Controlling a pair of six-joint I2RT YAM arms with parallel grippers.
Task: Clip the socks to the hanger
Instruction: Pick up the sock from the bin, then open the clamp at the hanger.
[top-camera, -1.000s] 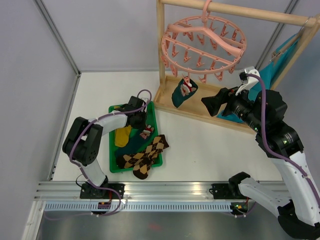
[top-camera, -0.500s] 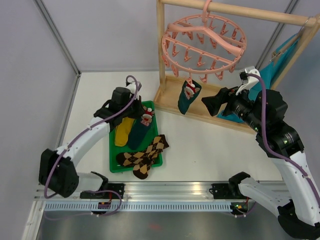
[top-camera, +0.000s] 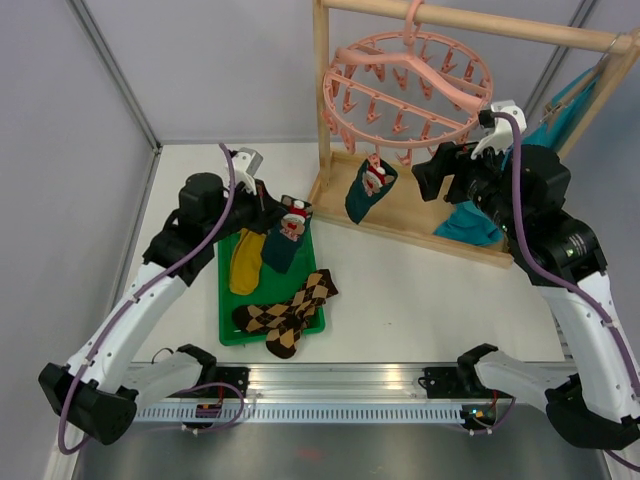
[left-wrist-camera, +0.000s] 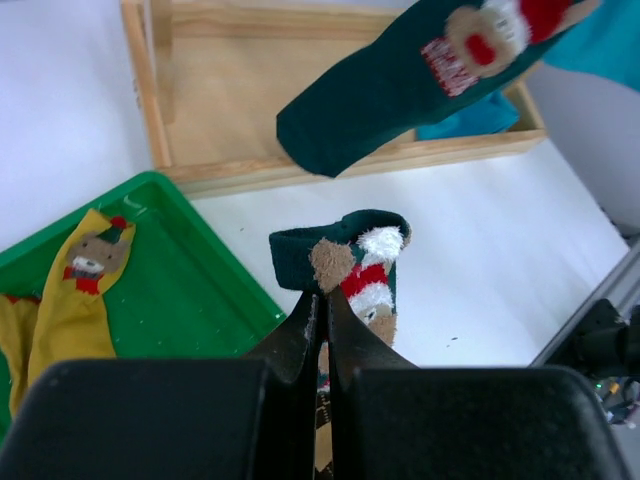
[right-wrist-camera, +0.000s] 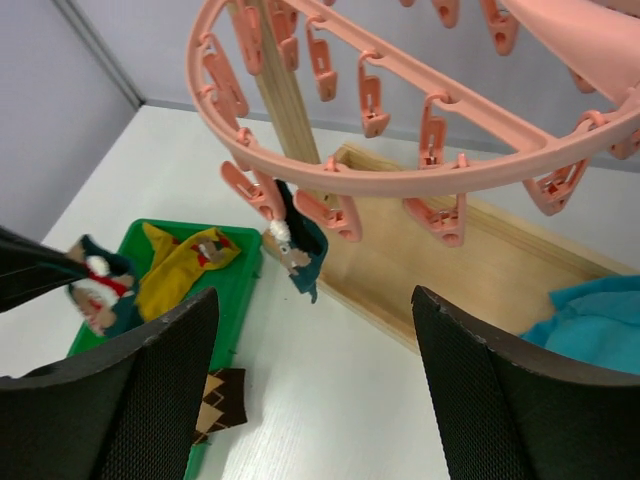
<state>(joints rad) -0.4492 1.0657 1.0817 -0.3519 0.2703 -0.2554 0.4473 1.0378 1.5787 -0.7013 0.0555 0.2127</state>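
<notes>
The round pink hanger (top-camera: 408, 80) hangs by its hook from the wooden rack's top bar, also seen in the right wrist view (right-wrist-camera: 420, 170). One dark teal Christmas sock (top-camera: 366, 187) hangs from one of its clips. My left gripper (top-camera: 268, 213) is shut on the second teal Christmas sock (top-camera: 287, 238), (left-wrist-camera: 350, 272), holding it lifted above the green tray (top-camera: 228, 330). A mustard yellow sock (top-camera: 245, 266) and the brown argyle socks (top-camera: 290, 310) lie in the tray. My right gripper (top-camera: 428, 178) is open and empty, raised just right of the clipped sock, under the hanger's ring.
The wooden rack frame (top-camera: 322, 110) with its flat base (top-camera: 420, 220) stands at the back right. A turquoise cloth (top-camera: 470, 222) hangs from the rack's right side down onto the base. Grey walls close in the back and left.
My left gripper has lifted the teal Christmas sock up out of the tray, the arm rising. My right gripper has risen closer to the hanger's ring.
</notes>
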